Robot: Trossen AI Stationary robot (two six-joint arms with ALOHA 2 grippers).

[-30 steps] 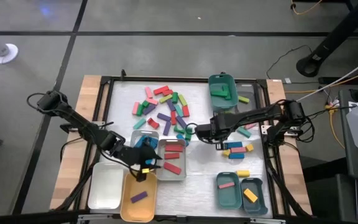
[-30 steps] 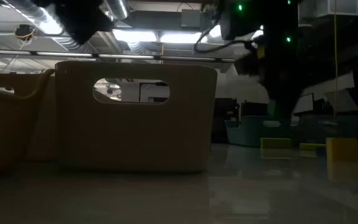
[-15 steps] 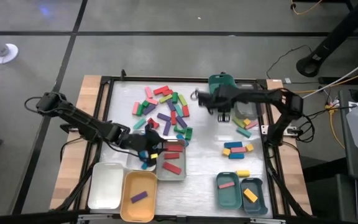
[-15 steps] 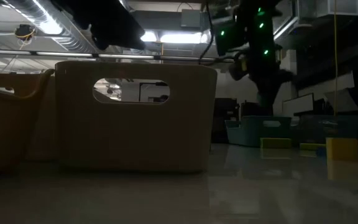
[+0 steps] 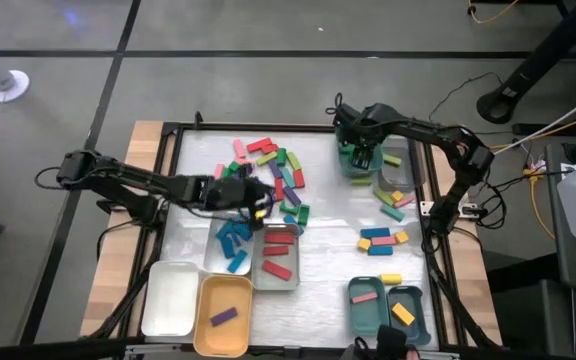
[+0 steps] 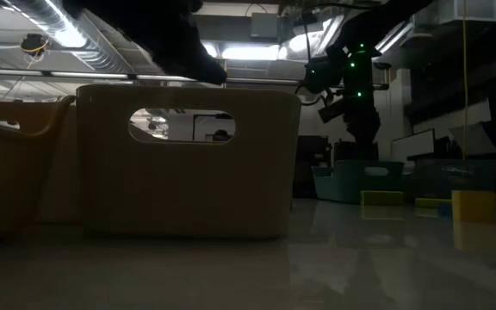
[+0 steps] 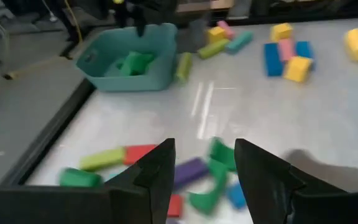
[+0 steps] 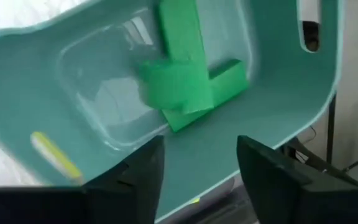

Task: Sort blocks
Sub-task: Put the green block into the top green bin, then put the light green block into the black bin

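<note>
The bench [image 5: 328,275] carried several trays and many scattered blocks. A white tray [image 5: 170,298] and an orange tray [image 5: 222,315] sat side by side at its near left edge, the orange one holding a single purple block [image 5: 224,316]. Just beyond them stood a grey tray [image 5: 278,255] with red blocks [image 5: 279,251], and touching it another tray of blue blocks [image 5: 233,240]. Two small teal trays [image 5: 388,308] sat at the near right.

A teal bin [image 5: 356,150] stood at the far edge and held green blocks [image 8: 188,68], piled one across another. The right hand [image 5: 360,155] hung directly over this bin, its fingers apart and nothing between them.

The main loose pile [image 5: 268,175] of mixed blocks lay at the far centre of the bench. The left hand [image 5: 256,197] was at the near edge of that pile, fingers apart and empty, with green, purple and red blocks just ahead of it.

A smaller group [image 5: 383,240] of blue, pink and yellow blocks lay right of centre.
</note>
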